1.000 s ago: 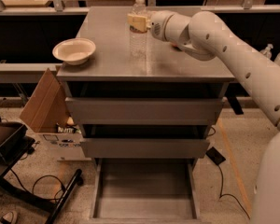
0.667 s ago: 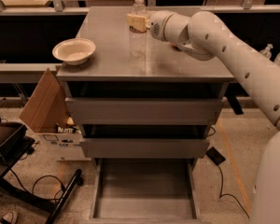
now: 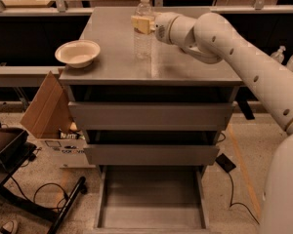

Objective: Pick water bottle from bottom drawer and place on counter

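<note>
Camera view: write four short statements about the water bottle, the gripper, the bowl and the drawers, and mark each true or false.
1. The water bottle stands upright on the counter. True.
2. The bottom drawer is pushed shut. False: it is pulled out, with its grey floor in view.
3. The gripper is at the bottle's upper part, above the counter. True.
4. The bowl sits inside a drawer. False: it rests on the counter, apart from the bottle, near the counter's edge.
</note>
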Controlling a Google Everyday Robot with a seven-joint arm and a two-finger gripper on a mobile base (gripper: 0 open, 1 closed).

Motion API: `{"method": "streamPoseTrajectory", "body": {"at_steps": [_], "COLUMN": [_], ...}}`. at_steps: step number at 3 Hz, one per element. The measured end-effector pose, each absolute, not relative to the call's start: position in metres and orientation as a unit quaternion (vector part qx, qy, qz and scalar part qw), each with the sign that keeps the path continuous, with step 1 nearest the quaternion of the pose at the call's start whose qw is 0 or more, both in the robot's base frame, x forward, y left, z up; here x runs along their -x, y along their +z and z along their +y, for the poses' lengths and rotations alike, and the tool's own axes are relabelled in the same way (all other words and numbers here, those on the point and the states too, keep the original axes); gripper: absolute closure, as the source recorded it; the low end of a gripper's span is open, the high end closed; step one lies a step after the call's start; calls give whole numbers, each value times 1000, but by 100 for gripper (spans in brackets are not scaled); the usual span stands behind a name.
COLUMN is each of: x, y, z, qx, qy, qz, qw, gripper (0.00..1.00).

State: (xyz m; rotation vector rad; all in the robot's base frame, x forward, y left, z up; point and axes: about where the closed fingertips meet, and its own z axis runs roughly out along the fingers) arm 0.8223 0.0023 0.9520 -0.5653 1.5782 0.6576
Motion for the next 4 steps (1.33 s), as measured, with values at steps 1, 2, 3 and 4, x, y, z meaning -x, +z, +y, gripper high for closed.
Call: {"method": "streamPoseTrajectory", "body": {"at_steps": [1, 2, 3, 4], "x": [-822, -822, -822, -815], "y": [952, 951, 953, 971], "z": [5, 7, 8, -14], "qx": [247, 248, 250, 262], "qy": [288, 288, 289, 286], "qz": [686, 686, 685, 681], "qw": [621, 620, 621, 621], "gripper": [5, 0, 0, 0]}}
